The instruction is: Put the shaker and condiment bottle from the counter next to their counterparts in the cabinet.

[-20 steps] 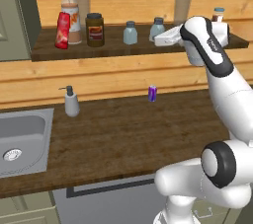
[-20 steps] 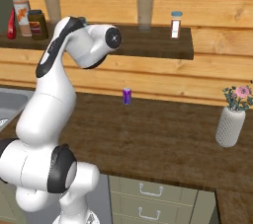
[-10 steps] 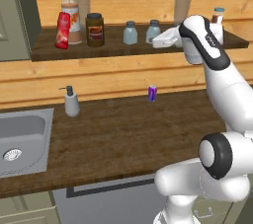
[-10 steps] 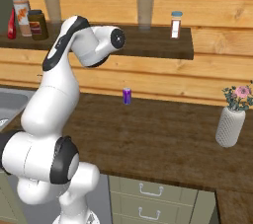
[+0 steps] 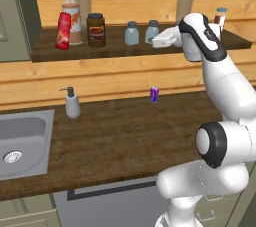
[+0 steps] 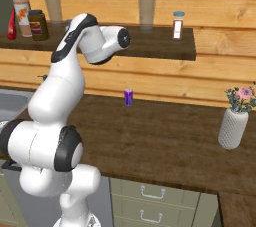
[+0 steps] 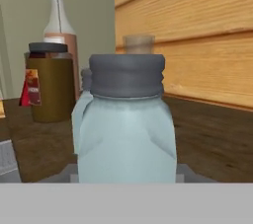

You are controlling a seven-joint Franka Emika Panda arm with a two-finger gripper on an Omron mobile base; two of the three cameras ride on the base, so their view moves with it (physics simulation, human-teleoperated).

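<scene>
From the left base view I see my gripper (image 5: 156,40) clamped on the shaker (image 5: 151,31), on the cabinet shelf (image 5: 125,48) beside its twin shaker (image 5: 131,33). In the hand view, the held shaker (image 7: 126,124) hides most of the twin; the brown jar (image 7: 48,82) stands behind.

Everything is being lit evenly and softly; faint shadows are being cast beneath the shelf (image 5: 140,51), and edges are being rendered slightly blurred.
</scene>
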